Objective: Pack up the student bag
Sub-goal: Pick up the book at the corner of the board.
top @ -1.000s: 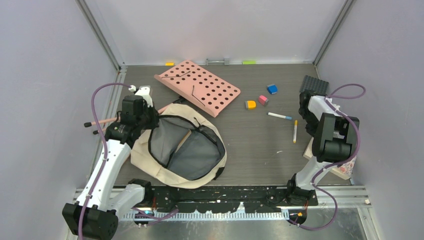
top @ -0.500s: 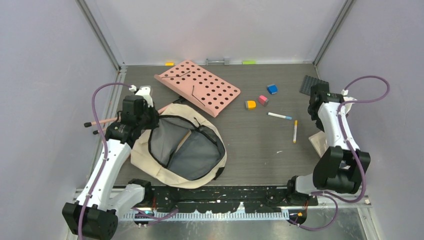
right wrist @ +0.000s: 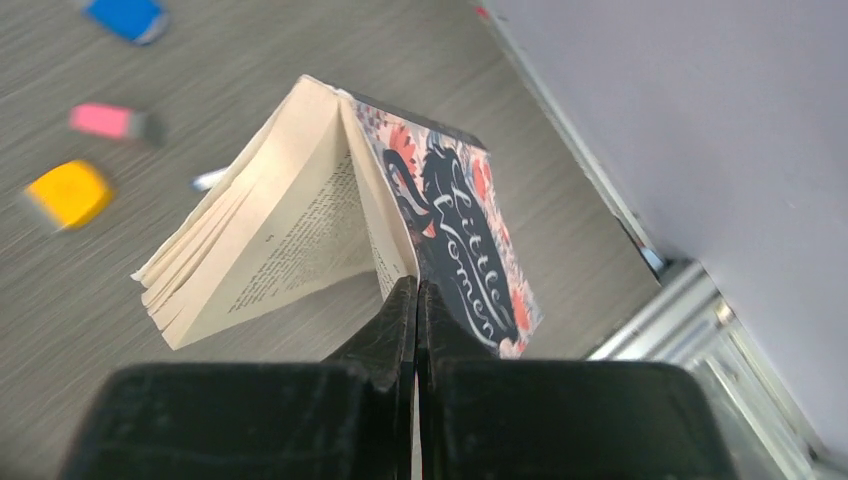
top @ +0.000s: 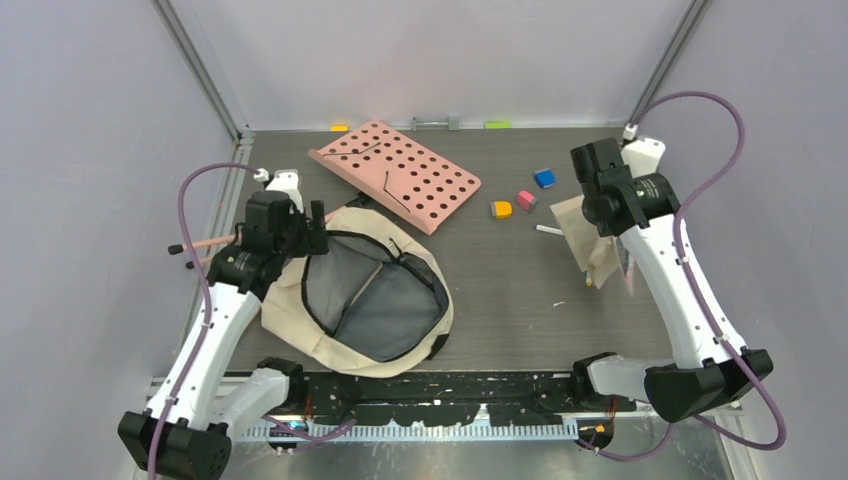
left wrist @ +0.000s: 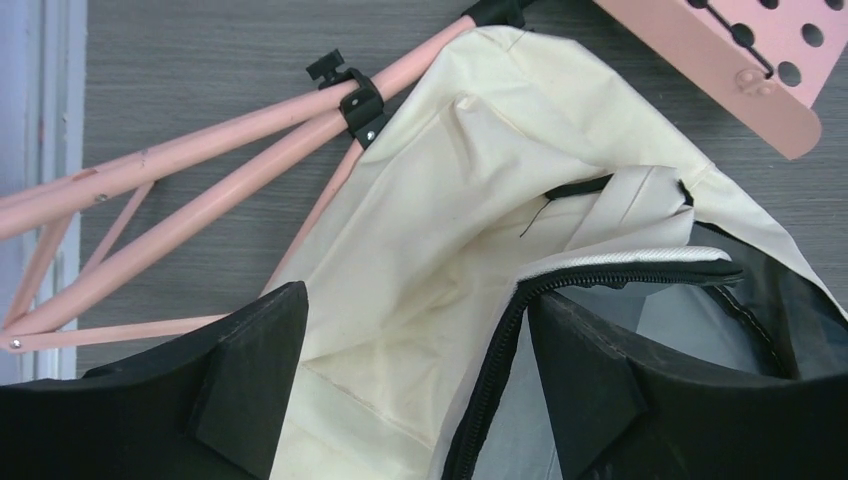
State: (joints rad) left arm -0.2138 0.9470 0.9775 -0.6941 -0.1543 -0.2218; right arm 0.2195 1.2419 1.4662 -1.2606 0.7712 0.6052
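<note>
Left fingers spread wide, gripping nothing, astride the rim of the student bag. The bag lies on the tabletop, left of centre, unzipped, grey lining showing. Pink perforated board just behind it. 3 erasers mid-tabletop: orange, pink, blue. Right fingers pinched shut on the cover of 1 book, held above the tabletop, pages fanned.

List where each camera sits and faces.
Top: fixed above, behind the bases, looking down at the table; left arm, right arm show.
Left wrist: on that wrist, looking down at the bag; open left pincer shows.
Right wrist: on that wrist, facing the book; shut right pincer shows.
Shared: bag in top and left wrist.
</note>
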